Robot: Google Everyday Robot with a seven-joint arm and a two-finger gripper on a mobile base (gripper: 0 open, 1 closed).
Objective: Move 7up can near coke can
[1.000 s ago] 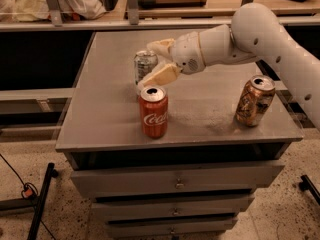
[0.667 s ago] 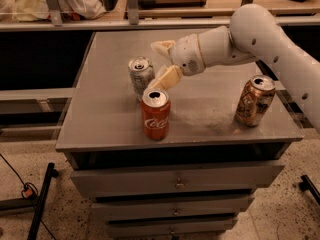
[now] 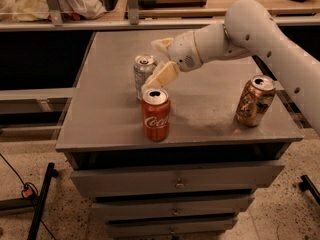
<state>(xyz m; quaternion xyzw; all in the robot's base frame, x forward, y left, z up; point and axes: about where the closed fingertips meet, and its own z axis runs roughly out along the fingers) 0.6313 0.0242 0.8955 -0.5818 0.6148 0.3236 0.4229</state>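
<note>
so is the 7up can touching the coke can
Cannot tell. In the camera view the coke can overlaps the foot of the 7up can, hiding any gap. The gripper hangs open beside the 7up can.

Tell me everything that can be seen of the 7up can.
The 7up can is a silver-white metal drink can with a silver top; its markings are hard to make out. It looks undented and stands upright on the grey table top, left of centre, close behind the coke can. The open claw is at its right; one pale finger overlaps the can's right edge, but contact cannot be confirmed.
</note>
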